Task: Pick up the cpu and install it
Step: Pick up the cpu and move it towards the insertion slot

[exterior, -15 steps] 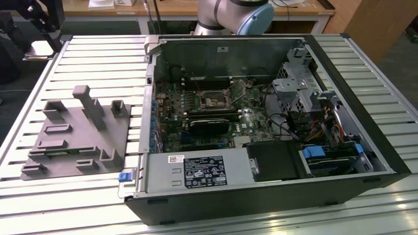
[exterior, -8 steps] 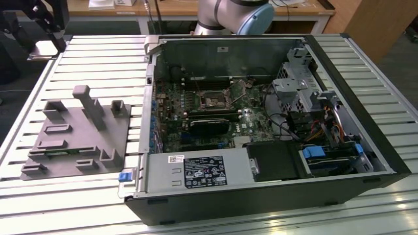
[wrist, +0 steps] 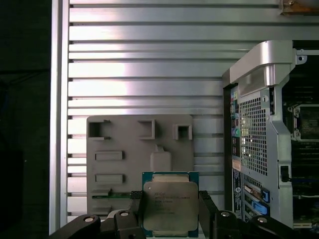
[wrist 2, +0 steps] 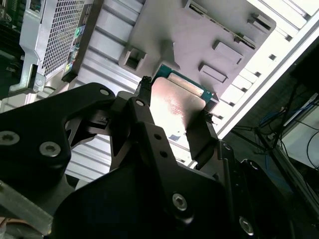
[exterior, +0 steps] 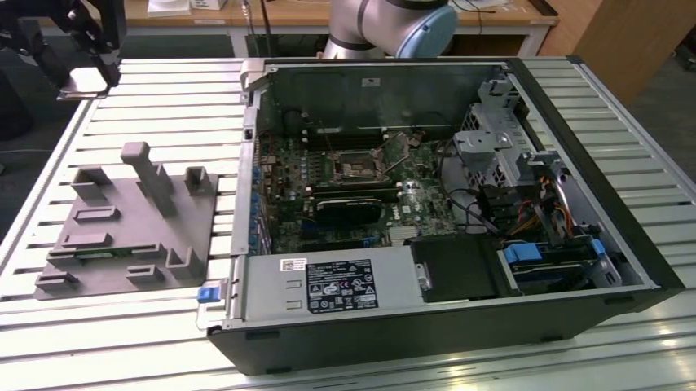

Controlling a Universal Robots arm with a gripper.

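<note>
black fingers (wrist: 137, 211) of the gripper (wrist: 170, 214) sit closest to the lens in both wrist views, pressed against two opposite edges of the cpu (wrist: 169, 203) and pinching it between them. the chip's silver lid and green rim face the first wrist camera. below it lies the grey plastic tray (wrist: 124, 144) with its upright blocks, on the slatted metal table (wrist: 149, 64). in the exterior view the gripper (exterior: 85, 69) hangs high toward the exterior view's left, the pale cpu (exterior: 87, 81) at its tip, raised clear of the tray (exterior: 109, 236). the open computer case (exterior: 435, 342) lies on its side beside the tray, and its dark framed socket (exterior: 357, 167) is well apart from the chip.
</note>
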